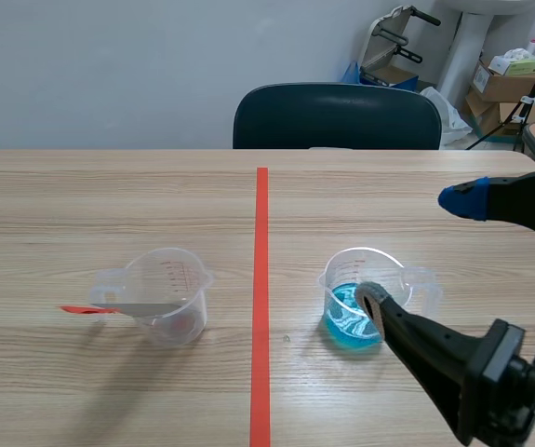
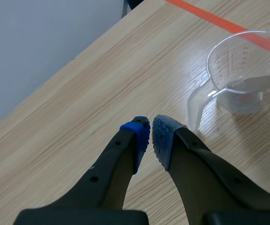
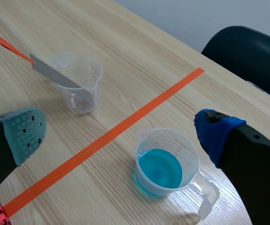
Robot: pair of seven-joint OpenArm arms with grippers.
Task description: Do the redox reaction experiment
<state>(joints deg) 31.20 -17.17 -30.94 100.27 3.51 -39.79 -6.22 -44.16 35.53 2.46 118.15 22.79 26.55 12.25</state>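
A clear beaker [image 1: 169,293] stands left of the red tape line. A flat grey metal strip [image 1: 146,308] with a red end [image 1: 79,309] leans in it, over the rim. Right of the line stands a second clear beaker with blue liquid [image 1: 353,315], its handle toward the right. My right gripper [image 1: 419,251] is open above and around this beaker [image 3: 165,164], one pad [image 3: 24,131] on each side, touching nothing. My left gripper [image 2: 151,127] is shut on nothing above bare table, beside the handle of the strip beaker [image 2: 240,77]. The left arm is out of the scene view.
A dark chair [image 1: 337,116] stands behind the table's far edge. Cardboard boxes [image 1: 518,84] and equipment fill the back right corner. The red tape line [image 1: 261,298] runs down the middle of the wooden table [image 1: 109,205].
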